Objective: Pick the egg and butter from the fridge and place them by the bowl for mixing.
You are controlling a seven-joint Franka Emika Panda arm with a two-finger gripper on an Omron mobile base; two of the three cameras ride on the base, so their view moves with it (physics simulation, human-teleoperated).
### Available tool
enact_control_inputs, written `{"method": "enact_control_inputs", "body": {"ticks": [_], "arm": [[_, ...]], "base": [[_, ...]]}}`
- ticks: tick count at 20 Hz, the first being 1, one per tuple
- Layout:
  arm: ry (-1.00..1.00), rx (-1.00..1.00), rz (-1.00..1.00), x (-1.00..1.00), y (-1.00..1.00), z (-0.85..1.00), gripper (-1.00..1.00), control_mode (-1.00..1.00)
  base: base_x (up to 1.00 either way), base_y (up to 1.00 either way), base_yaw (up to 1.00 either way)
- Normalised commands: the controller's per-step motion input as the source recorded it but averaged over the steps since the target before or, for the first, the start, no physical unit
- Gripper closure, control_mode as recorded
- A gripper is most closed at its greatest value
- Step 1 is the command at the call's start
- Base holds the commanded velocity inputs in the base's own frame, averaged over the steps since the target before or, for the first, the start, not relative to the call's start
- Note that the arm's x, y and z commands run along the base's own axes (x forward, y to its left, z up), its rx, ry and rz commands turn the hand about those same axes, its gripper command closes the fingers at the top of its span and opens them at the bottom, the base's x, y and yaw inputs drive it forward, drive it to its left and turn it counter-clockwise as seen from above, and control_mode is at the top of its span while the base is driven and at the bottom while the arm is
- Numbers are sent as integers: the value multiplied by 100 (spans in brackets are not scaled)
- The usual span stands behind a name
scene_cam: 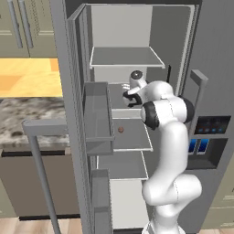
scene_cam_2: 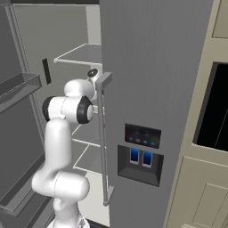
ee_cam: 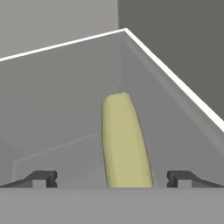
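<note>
Worktop (scene_cam: 27, 116): far left in the left base view, speckled grey stone, with olive-green cabinets (scene_cam: 23, 23) above it.
Fridge door (scene_cam: 68, 114): swung open, standing edge-on just right of the worktop. A long grey bar handle (scene_cam: 39, 155) sticks out from it.
Door bins (scene_cam: 98, 119): grey boxes on the inside of the open door. Nothing can be seen inside them.
Fridge (scene_cam: 137, 36): tall and grey, open in the middle of the left base view, with grey shelves one above the other.
Top shelf (scene_cam: 125, 57): looks bare.
Egg (scene_cam: 120, 130): a tiny brown ball, alone on a lower shelf, just right of the door bins and below the robot's hand.
Arm (scene_cam: 169, 151): white, reaching up from the floor and into the fridge at the middle shelf.
Pincer (ee_cam: 113, 178): wide apart and holding nothing. One dark fingertip (ee_cam: 41, 178) sits on each side of the butter without touching it.
Butter (ee_cam: 124, 140): a slim pale yellow stick lying on a grey shelf inside the fridge, near the back corner, right between the two tips in the hand view.
Dispenser panel (scene_cam_2: 141, 153): dark, with small blue lights, on the shut right-hand door.
</note>
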Motion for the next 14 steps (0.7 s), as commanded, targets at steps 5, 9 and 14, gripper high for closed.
{"method": "enact_control_inputs", "body": {"ticks": [5, 9, 14], "arm": [[0, 0, -1, 33, -3, -17, -100, -100], [0, 0, 0, 8, -1, -28, 100, -100], [1, 0, -1, 0, 0, -36, 100, -100]], "base": [[0, 0, 0], [0, 0, 0], [0, 0, 0]]}}
